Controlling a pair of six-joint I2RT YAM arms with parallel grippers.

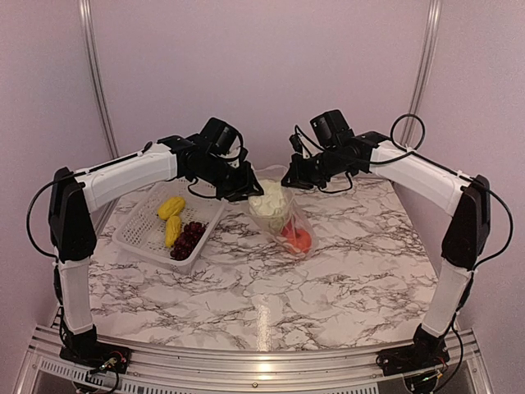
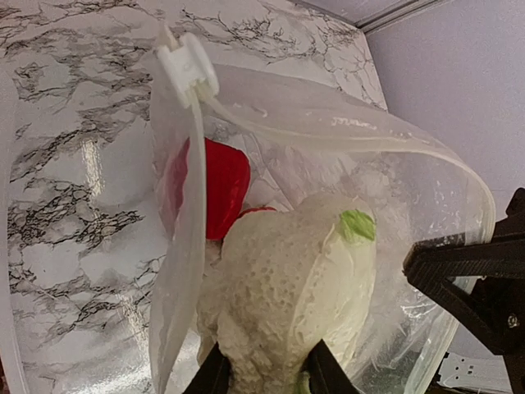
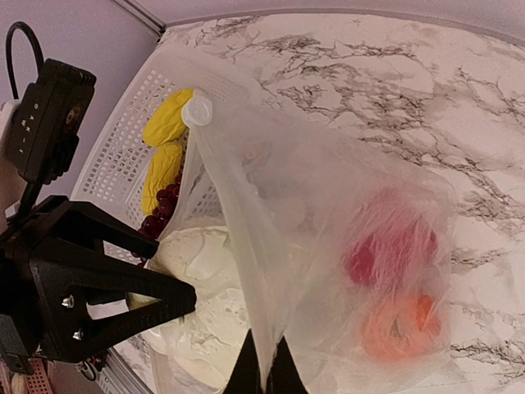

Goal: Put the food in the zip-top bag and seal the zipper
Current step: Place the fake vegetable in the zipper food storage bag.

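Observation:
My left gripper [image 2: 267,371] is shut on the white cauliflower [image 2: 287,279], which sits in the open mouth of the clear zip-top bag [image 1: 289,220]. My right gripper [image 3: 264,371] is shut on the bag's mouth edge and holds it up. The zipper strip [image 2: 328,123] curves around the opening, with a white slider [image 2: 187,70] at one end. A red pepper [image 3: 385,246] and an orange fruit [image 3: 398,324] lie deep inside the bag. Two yellow pieces [image 1: 171,217] and a dark grape bunch [image 1: 189,238] rest in the basket.
A white perforated basket [image 1: 135,234] stands on the marble table [image 1: 344,279] left of the bag, under my left arm. Both wrists meet above the bag at the table's back middle. A pale wall closes off the far side.

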